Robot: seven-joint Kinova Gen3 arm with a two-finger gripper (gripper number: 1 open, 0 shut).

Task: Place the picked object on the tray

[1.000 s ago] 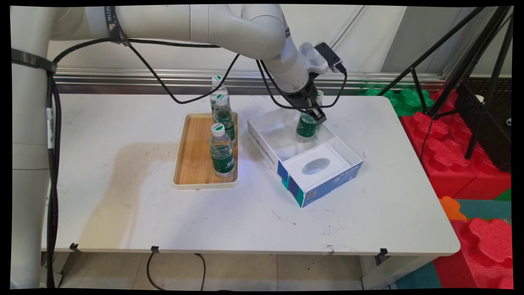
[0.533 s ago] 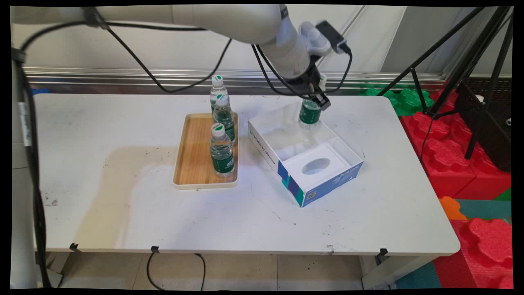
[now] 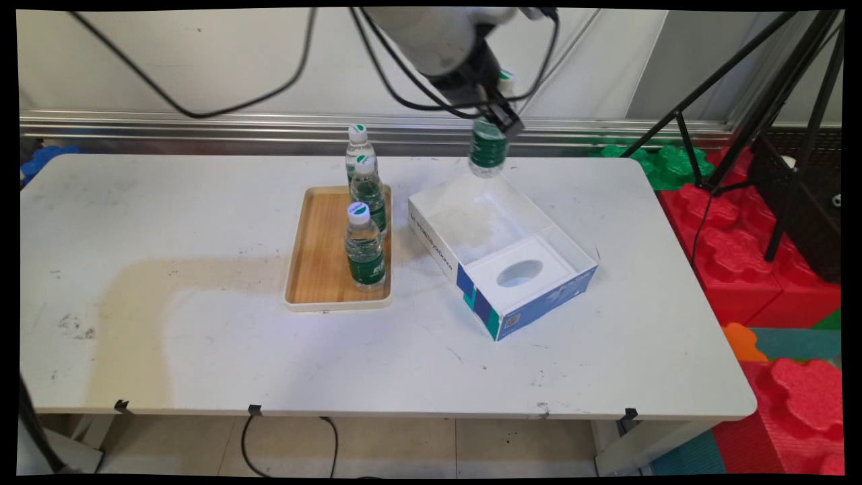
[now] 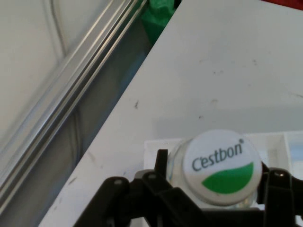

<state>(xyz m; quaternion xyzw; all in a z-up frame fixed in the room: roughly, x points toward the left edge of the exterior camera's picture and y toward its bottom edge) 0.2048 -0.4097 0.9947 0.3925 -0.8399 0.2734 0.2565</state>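
The gripper (image 3: 497,113) is clenched on a water bottle (image 3: 486,149) with a green label, held in the air above the far end of the open blue-and-white box (image 3: 502,259) on the table (image 3: 202,337). Its white cap (image 4: 221,168) reads "C'estbon". Three like bottles stand on the wooden tray (image 3: 320,256).

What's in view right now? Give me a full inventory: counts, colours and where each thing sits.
Held water bottle: one, clear with green label and white cap, in the air above the box's far end.
Standing water bottles: three, same kind; all on the tray, along its right side.
Wooden tray: one, tan with pale rim, table centre.
Cardboard box: one, open, white inside with blue sides, right of the tray.
Table: one, white, scuffed.
Foam blocks: several, red, green and orange, on the floor at right.
Tripod: one, black, right edge.
Gripper: one, black, clamped on the bottle's neck.
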